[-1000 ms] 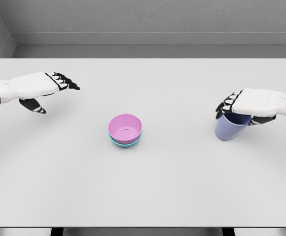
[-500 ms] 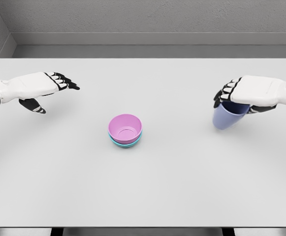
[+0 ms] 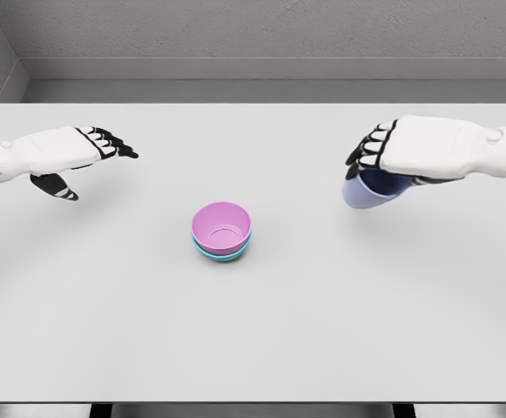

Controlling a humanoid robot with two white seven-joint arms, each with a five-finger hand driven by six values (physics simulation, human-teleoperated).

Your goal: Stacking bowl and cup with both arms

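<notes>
On my head camera I see the right robot hand [image 3: 390, 157] over the right half of the bench [image 3: 253, 331], its arm coming in from the right edge. Its fingers [image 3: 366, 152] are curled down over the rim of the blue cup [image 3: 367, 192], pinching it from above. The cup hangs under the palm, tilted, its body poking out below and a little left of the knuckles, and it sits clear of the bench surface with a faint shadow beneath it. Most of the cup's mouth is covered by the hand, so I cannot tell how the thumb sits.

The pink bowl [image 3: 222, 225] rests near the middle of the bench, nested inside a teal bowl [image 3: 220, 255] of which only the lower edge shows. This stack lies down and to the left of the held cup, well apart from it, with bare bench between them.

The left robot hand [image 3: 77, 157] floats above the left side of the bench, far from the bowls. Its fingers are stretched out straight toward the right, thumb dropped below, and it grips nothing.
</notes>
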